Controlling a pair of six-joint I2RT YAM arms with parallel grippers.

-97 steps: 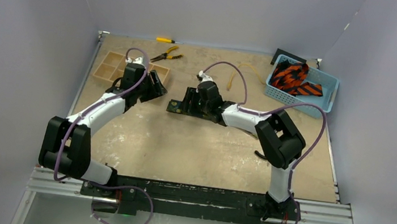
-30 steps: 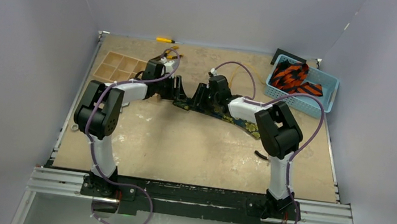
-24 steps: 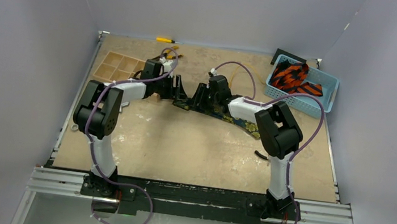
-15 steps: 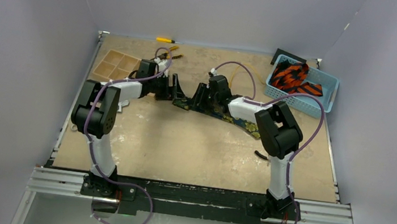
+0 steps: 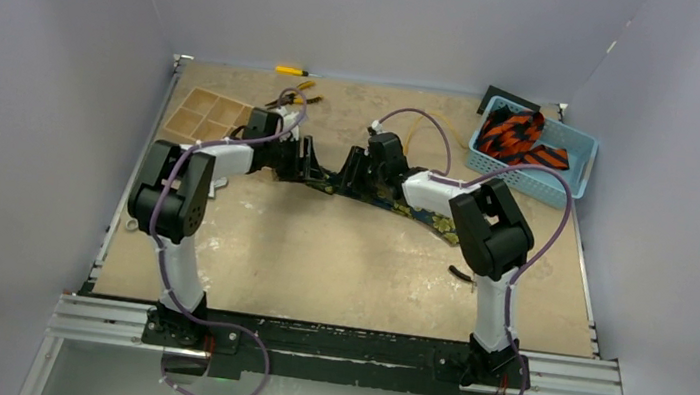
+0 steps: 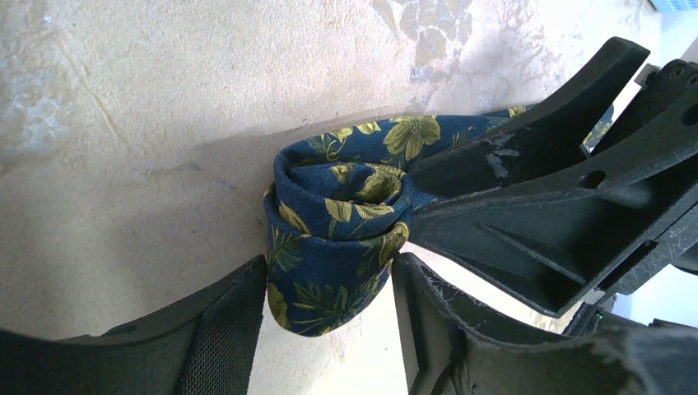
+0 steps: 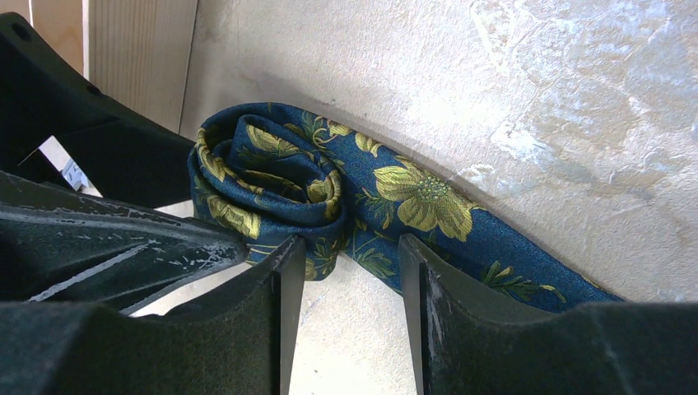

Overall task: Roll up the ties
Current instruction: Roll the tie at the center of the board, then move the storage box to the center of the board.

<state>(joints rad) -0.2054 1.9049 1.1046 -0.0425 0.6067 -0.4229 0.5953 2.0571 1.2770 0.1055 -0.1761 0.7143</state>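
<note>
Pale lilac walls enclose a sandy, scuffed counter (image 5: 337, 267), seen from above. Two robot arms reach from the near edge and meet at the middle of the far half.

Between them lies a navy tie (image 5: 439, 223) printed with yellow flowers. Its left end is wound into a small roll, and the flat remainder trails right and toward the near side, passing under the right arm.

The left claw (image 6: 329, 271) comes at the roll from the left. Its two fingers (image 6: 222, 329) are closing on the sides of the roll, with the coil bulging above them.

The right claw (image 7: 346, 255) comes from the right and straddles the tie just where the flat band meets the roll. Its fingertips (image 7: 284, 280) touch the fabric, but whether they are pinching it cannot be told. The two claws nearly touch each other at the roll.

At the far right corner, a blue basket (image 5: 585, 156) holds the orange and black ties (image 5: 513, 135) in a loose heap. A wooden tray (image 5: 197, 116) with compartments sits at the far left, and a yellow screwdriver (image 5: 291, 70) lies along the far edge.
</note>
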